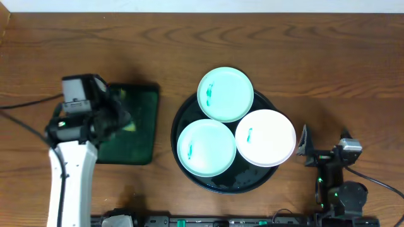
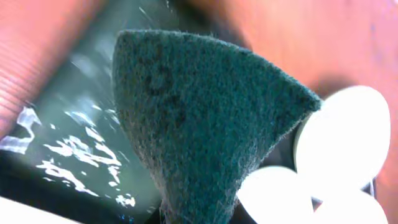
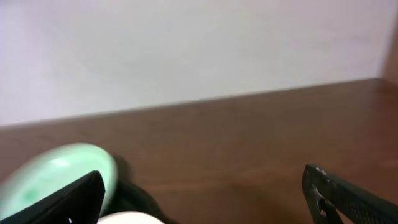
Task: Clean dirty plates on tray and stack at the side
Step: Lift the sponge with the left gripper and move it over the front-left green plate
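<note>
Scouring pad (image 2: 205, 118) in the left jaws: coarse, matt, fibrous. Rectangular tray (image 2: 68, 143) under those jaws is glossy and wet-looking, as is the black round tray (image 1: 243, 180). Plates (image 1: 225, 94) ahead of the right jaws look smooth, plastic; table (image 1: 315, 50) is grained wood.

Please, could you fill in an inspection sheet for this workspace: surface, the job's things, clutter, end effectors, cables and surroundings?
Surface: brown wooden table.
Job's things: black round tray holds three plates: back mint plate, front mint plate, white plate. Each bears a teal smear. None stacked at the side yet.
Clutter: rectangular dark green tray, wet, left of the black tray.
End effectors: left end effector shut on a green scouring pad above the green tray. Right end effector open, beside the white plate, apart from it.
Cables: thin black cable at the left edge; another cable by the right arm.
Surroundings: pale wall behind the table.
</note>
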### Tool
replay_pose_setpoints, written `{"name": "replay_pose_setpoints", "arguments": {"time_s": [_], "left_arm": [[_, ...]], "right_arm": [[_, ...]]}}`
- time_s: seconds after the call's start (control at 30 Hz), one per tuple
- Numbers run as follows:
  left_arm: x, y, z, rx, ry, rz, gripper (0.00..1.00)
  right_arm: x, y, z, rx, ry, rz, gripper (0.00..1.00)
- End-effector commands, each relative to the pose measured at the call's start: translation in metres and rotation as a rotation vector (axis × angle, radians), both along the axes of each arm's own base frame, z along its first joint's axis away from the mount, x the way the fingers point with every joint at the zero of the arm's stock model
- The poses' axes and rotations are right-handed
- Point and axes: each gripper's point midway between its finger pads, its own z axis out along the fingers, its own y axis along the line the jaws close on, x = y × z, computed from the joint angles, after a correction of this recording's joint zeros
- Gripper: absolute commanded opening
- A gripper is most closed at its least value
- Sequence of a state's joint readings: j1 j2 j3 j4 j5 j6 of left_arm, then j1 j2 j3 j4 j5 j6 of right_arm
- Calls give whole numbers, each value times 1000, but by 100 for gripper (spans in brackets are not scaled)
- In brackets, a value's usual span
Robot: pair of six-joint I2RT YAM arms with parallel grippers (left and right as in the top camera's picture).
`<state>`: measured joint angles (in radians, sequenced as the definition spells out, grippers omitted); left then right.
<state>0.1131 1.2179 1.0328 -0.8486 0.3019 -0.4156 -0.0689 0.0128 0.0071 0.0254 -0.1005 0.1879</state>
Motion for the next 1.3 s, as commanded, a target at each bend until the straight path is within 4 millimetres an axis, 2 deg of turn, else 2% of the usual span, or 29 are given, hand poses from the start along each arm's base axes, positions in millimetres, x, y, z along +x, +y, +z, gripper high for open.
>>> {"name": "replay_pose_setpoints", "arguments": {"time_s": [0.0, 0.07, 0.13, 0.23, 0.27, 0.33, 0.43, 0.6, 0.67, 0.7, 0.73, 0.77, 0.8, 0.87, 0.97, 1.13, 1.2, 1.27], "left_arm": [[-21, -71, -20, -235, 56, -257, 8], [-34, -93, -38, -239, 108, -334, 8], [-46, -115, -54, -246, 150, -394, 7], [-56, -143, -70, -238, 165, -472, 7], [-59, -151, -77, -205, 162, -501, 7], [-61, -151, -95, -72, 188, -472, 7], [-62, -147, -113, 90, 210, -374, 7], [-51, -175, -128, 149, 133, -379, 8], [-49, -183, -133, 147, 124, -374, 17], [-48, -187, -136, 145, 120, -383, 35], [-48, -189, -138, 146, 120, -389, 60], [-49, -190, -139, 148, 123, -390, 78], [-49, -189, -140, 149, 125, -390, 84], [-48, -189, -138, 149, 117, -394, 85], [-41, -183, -122, 139, 90, -379, 86], [-26, -160, -69, 98, -17, -315, 86], [-21, -144, -42, 69, -84, -257, 86], [-18, -126, -20, 48, -142, -198, 86]], "right_arm": [[-3, 25, 10, 206, -19, 150, 99], [-6, 23, 36, 282, -120, 160, 99], [-16, 29, 73, 321, -262, 223, 99], [-37, 33, 119, 285, -450, 275, 99], [-42, 33, 129, 275, -474, 277, 99], [-44, 33, 143, 269, -462, 268, 99], [-35, 32, 150, 238, -331, 231, 99], [-10, 32, 154, 183, -50, 197, 99], [-2, 43, 158, 163, 34, 256, 99], [1, 50, 161, 157, 61, 299, 99], [5, 56, 164, 159, 88, 339, 99], [8, 61, 164, 164, 106, 369, 99], [10, 67, 164, 175, 120, 408, 99], [12, 79, 169, 214, 122, 493, 99], [13, 96, 183, 228, 90, 620, 99], [20, 100, 203, 238, 125, 647, 99], [24, 98, 202, 222, 187, 632, 99], [30, 97, 192, 225, 288, 607, 99]]}}
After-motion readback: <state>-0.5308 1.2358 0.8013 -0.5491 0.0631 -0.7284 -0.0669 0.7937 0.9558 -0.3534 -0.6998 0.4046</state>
